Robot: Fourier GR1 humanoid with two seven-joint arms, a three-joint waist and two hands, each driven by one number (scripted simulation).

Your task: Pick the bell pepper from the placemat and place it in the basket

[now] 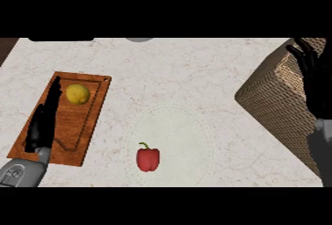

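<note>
A red bell pepper (148, 159) with a green stem lies on the near part of a pale oval placemat (176, 127) in the middle of the counter. A woven basket (279, 101) stands at the right edge, tilted in the view. My right hand (321, 99) shows at the far right in front of the basket, open, fingers pointing up, holding nothing. At the left, my left hand (42, 125) is held over a wooden cutting board, open with straight fingers. Both hands are well apart from the pepper.
The wooden cutting board (88, 127) at the left carries a yellow lemon (77, 94). A dark object (62, 39) and a grey one (139, 39) sit at the counter's far edge. Marbled counter (182, 70) lies between board, placemat and basket.
</note>
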